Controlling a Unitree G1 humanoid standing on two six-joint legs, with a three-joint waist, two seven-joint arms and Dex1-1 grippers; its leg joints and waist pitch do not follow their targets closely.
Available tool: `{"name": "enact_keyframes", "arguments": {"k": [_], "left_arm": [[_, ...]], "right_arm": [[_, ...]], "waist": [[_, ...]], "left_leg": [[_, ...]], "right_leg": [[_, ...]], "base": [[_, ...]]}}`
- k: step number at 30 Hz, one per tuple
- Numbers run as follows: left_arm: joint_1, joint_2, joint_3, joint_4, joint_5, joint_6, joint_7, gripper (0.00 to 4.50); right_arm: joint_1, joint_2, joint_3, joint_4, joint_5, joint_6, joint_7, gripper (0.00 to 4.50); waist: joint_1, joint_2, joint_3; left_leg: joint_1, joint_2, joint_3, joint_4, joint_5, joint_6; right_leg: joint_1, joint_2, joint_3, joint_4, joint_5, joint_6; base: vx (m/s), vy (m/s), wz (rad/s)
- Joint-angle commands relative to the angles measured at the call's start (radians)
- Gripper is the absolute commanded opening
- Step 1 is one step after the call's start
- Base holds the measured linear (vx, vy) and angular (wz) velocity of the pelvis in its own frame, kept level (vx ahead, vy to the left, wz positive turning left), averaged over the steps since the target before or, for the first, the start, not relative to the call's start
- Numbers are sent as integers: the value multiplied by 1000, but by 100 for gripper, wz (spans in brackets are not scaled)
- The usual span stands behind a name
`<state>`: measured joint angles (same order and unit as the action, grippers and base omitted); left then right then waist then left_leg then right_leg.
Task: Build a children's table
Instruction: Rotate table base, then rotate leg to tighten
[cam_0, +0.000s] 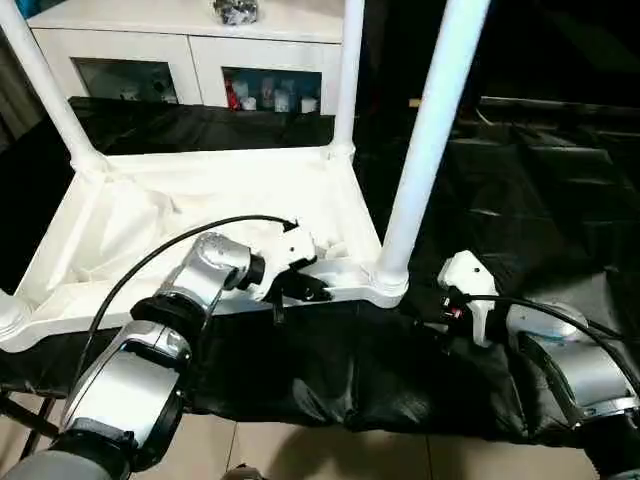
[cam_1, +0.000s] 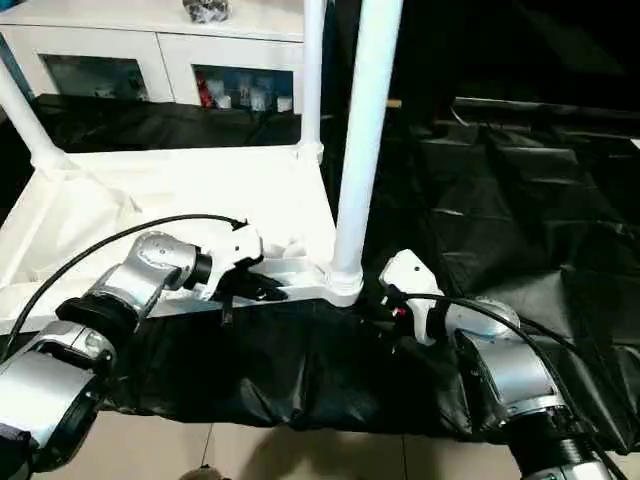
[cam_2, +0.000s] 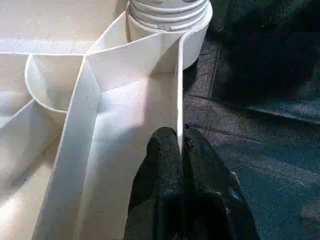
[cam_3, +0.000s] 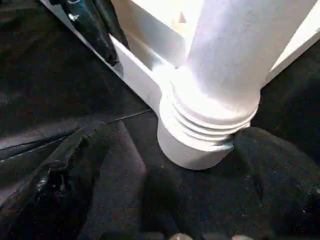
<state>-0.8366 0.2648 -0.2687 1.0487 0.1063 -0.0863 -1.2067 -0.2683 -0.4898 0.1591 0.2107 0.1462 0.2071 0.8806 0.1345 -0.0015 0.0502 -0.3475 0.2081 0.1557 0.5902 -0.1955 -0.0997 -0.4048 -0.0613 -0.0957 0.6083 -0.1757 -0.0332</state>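
The children's table lies upside down on black cloth, its ribbed white underside (cam_0: 200, 200) facing up. Three tube legs stand in corner sockets: near right (cam_0: 425, 130), far right (cam_0: 350, 70) and far left (cam_0: 45, 85). My left gripper (cam_0: 300, 285) is shut on the thin near rim of the top (cam_2: 177, 100), one black finger (cam_2: 160, 165) on each side of the wall, a short way left of the near right socket (cam_2: 170, 20). My right gripper (cam_1: 385, 305) is open just right of that socket. In the right wrist view the leg's ringed base (cam_3: 205, 130) stands ahead of its fingers (cam_3: 65, 185).
A white cabinet (cam_0: 200, 50) with glass doors stands behind the table. Wrinkled black cloth (cam_0: 520, 200) covers the work surface and hangs over its front edge above the tan floor (cam_0: 300, 450). A black cable (cam_0: 150, 260) arcs over my left forearm.
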Motion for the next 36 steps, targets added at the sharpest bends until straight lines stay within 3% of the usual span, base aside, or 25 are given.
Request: {"name": "enact_keyframes", "arguments": {"k": [1,5,6,7,8,10,11,12,13,14,17,19,20,30,36], "left_arm": [[9,4,38,7,-41,-2,-5,6],[66,22,40,-52,-63,0,-51,6],[75,26,34,-61,-59,0,-52,6],[88,36,21,-70,-46,-3,-58,6],[101,44,9,-79,-34,-6,-59,6],[118,53,1,-94,-25,-2,-61,6],[124,55,4,-105,-27,10,-61,6],[132,58,5,-118,-27,15,-62,6],[137,61,4,-128,-25,20,-63,6],[140,63,4,-134,-24,22,-64,2],[147,70,2,-148,-18,23,-60,0],[156,77,0,-169,-20,34,-58,0],[162,81,-2,-185,-22,41,-59,0],[172,100,-8,-229,-24,78,-85,0],[161,77,2,-228,-22,118,-25,0]], "right_arm": [[-15,-1,-24,3,3,-12,-6,450],[-39,15,-39,24,15,-15,-17,450],[-43,20,-39,28,15,-18,-21,450],[-54,34,-38,36,18,-19,-27,450],[-63,46,-37,44,22,-18,-28,450],[-82,61,-27,68,17,-23,-29,450],[-93,65,-18,88,7,-34,-29,450],[-106,70,-9,113,0,-42,-25,450],[-116,73,1,135,-8,-52,-19,450],[-120,75,4,143,-11,-55,-15,432],[-136,80,22,175,-27,-73,2,411],[-156,89,38,210,-46,-93,12,401],[-174,97,48,242,-61,-110,14,381],[-226,140,41,333,-32,-127,41,297],[-220,180,39,372,-28,-126,34,277]], "waist": [[4,-7,-64],[2,-14,-67],[1,-9,-66],[-1,-9,-66],[-4,-16,-65],[-6,-10,-63],[-9,-17,-62],[-9,-12,-62],[-12,-22,-62],[-12,-18,-62],[-16,-17,-62],[-17,-23,-63],[-18,-20,-63],[-22,-21,-62],[-25,-17,-61]], "left_leg": [[-6,17,3,-63,-143,62],[-10,19,4,-61,-116,71],[-8,22,3,-64,-118,71],[-7,21,4,-63,-121,71],[-9,20,5,-64,-124,72],[-7,21,4,-66,-136,67],[-6,21,5,-67,-141,65],[-6,21,4,-67,-141,59],[-7,21,6,-67,-139,60],[-6,21,4,-67,-139,59],[-8,22,5,-67,-131,62],[-9,21,5,-66,-120,66],[-9,21,6,-66,-117,65],[-8,22,7,-66,-115,68],[-7,22,6,-67,-127,63]], "right_leg": [[68,-84,53,-87,-277,-134],[71,-86,55,-78,-218,-158],[68,-88,55,-77,-218,-163],[67,-87,54,-78,-223,-162],[67,-86,54,-79,-234,-158],[65,-88,54,-82,-268,-148],[64,-87,53,-85,-287,-144],[64,-89,54,-83,-298,-144],[64,-88,55,-85,-294,-142],[64,-90,55,-80,-294,-145],[64,-90,56,-80,-274,-149],[65,-89,56,-75,-257,-152],[64,-89,56,-76,-256,-156],[65,-89,57,-74,-249,-162],[62,-88,57,-76,-260,-164]], "base": [[0,0,0],[0,0,0],[0,0,0],[0,0,0],[0,0,0],[0,0,0],[0,0,0],[0,0,0],[0,0,0],[0,0,0],[0,0,0],[0,0,0],[0,0,0],[0,0,0],[0,0,0]]}}
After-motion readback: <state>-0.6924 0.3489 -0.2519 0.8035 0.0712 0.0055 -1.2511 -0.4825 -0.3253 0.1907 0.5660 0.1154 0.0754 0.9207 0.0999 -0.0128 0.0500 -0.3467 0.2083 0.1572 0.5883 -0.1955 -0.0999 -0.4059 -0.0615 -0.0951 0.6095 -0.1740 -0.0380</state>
